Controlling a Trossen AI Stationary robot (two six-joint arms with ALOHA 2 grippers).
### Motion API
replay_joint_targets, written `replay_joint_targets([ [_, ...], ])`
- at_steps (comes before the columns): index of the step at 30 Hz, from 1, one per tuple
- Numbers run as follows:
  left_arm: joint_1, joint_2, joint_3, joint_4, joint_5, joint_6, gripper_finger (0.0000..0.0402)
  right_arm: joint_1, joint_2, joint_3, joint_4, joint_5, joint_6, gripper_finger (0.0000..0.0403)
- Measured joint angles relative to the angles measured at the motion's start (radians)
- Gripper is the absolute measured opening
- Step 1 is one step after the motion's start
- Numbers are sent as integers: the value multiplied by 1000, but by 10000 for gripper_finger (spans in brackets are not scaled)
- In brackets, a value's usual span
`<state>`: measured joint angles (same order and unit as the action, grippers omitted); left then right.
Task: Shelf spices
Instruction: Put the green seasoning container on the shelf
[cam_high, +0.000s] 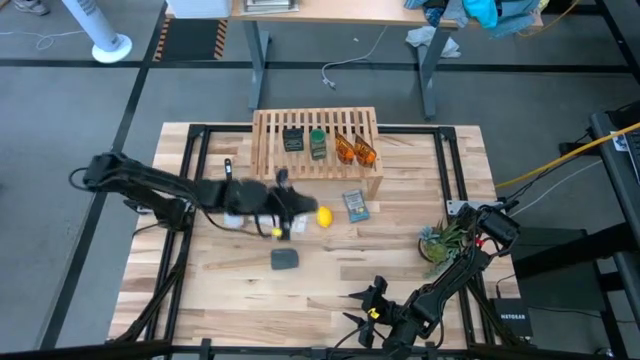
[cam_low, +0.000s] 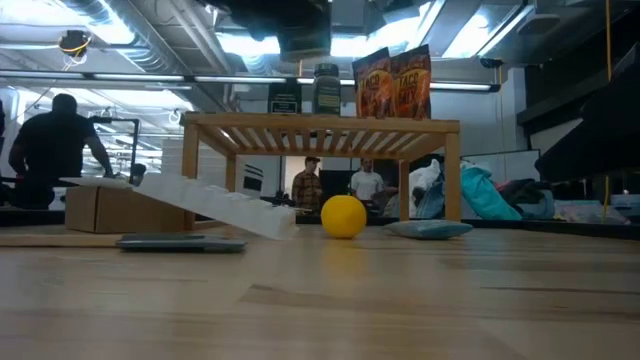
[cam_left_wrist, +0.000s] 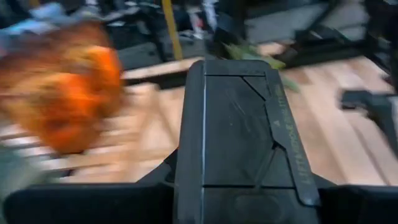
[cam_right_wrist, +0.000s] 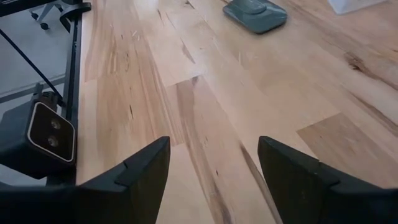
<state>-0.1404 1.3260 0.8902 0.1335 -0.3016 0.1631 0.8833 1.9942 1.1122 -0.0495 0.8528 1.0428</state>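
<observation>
while the left gripper (cam_high: 283, 205) is hovering just in front of the shelf (cam_high: 268, 135), near the yellow ball (cam_high: 324, 217), its wrist view is showing a dark square box (cam_left_wrist: 239, 127) filling the space between its fingers, so the jaws are standing clamped on that box. the shelf is sitting at the far middle of the table (cam_high: 400, 270), and four spices are standing on its top: a second dark box (cam_high: 293, 140), the jar with a green lid (cam_high: 318, 143) and two orange packets (cam_high: 355, 148), side by side. the blue-grey flat packet (cam_high: 355, 205) is lying in front of the shelf, and the dark grey pad (cam_high: 285, 259) is resting nearer the front edge. the right gripper (cam_right_wrist: 211, 171) is waiting low over the table's near edge, its jaws standing apart over bare wood.
</observation>
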Motion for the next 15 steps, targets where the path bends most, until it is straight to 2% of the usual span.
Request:
replay_joint_targets([
  [7,181,-141,0,-141,-1,-9,95,0,0,0,0,0,0,250],
  [11,268,-154,0,-184,9,-27,95,0,0,0,-1,0,0,250],
  [15,337,-146,0,-234,62,-36,95,0,0,0,-1,1,0,250],
])
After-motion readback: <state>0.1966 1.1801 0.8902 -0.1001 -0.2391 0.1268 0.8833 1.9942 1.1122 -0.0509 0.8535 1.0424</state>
